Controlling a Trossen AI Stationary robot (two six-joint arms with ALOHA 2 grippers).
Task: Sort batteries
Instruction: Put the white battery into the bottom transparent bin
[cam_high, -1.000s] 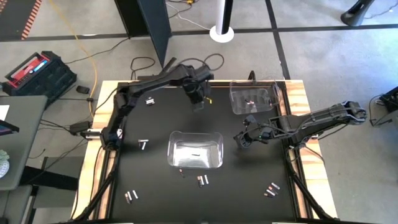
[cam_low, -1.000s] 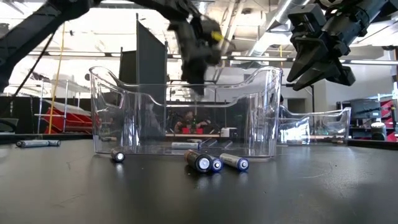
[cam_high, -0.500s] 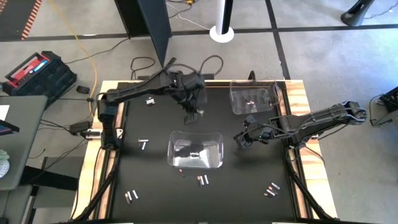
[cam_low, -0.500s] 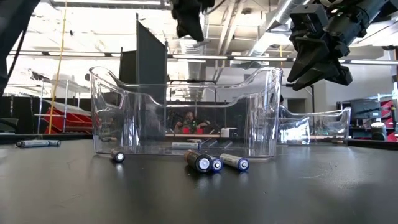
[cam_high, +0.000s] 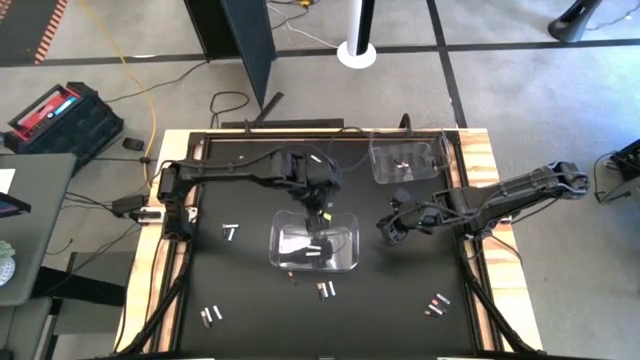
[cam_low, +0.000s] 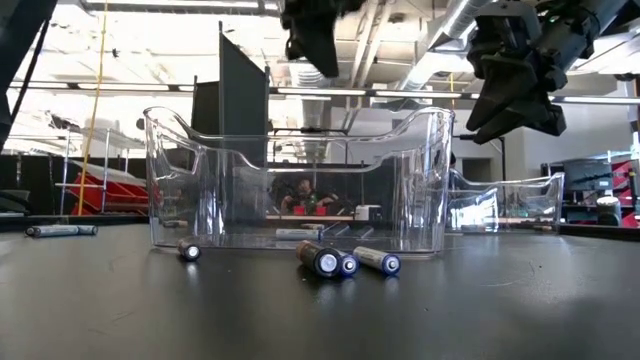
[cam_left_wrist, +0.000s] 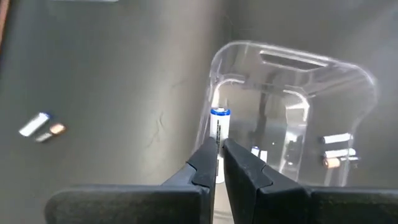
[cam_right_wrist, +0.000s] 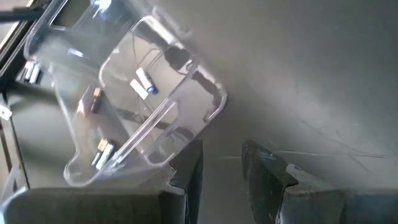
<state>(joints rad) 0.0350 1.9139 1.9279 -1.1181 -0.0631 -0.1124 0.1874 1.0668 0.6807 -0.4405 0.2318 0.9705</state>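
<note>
My left gripper (cam_high: 321, 214) hangs over the far rim of the near clear bin (cam_high: 315, 243), shut on a silvery-white battery with a blue band (cam_left_wrist: 219, 124). In the low view it shows high above that bin (cam_low: 300, 180), at the picture's top (cam_low: 312, 45). A few batteries (cam_left_wrist: 336, 149) lie on the near bin's floor. My right gripper (cam_high: 391, 228) hovers open, right of the near bin, its fingers (cam_right_wrist: 186, 168) empty. Loose batteries (cam_high: 326, 289) lie on the black table. My left gripper pinches the silvery-white battery between its two fingertips (cam_left_wrist: 208, 165). The fingers lie along the battery, and its blue-banded end (cam_left_wrist: 220, 114) sticks out past the tips. It is lifted clear, above the near bin's rim.
A second clear bin (cam_high: 408, 158) stands at the table's far right with a battery in it. A battery pair lies at the table's left (cam_high: 230, 232), and small groups lie near left (cam_high: 210, 315) and near right (cam_high: 437, 303). Four cells (cam_low: 345, 262) lie in front of the near bin.
My left gripper has swung from near the table's far edge toward the near edge and now stands over the near bin's far rim. My right gripper has kept still.
</note>
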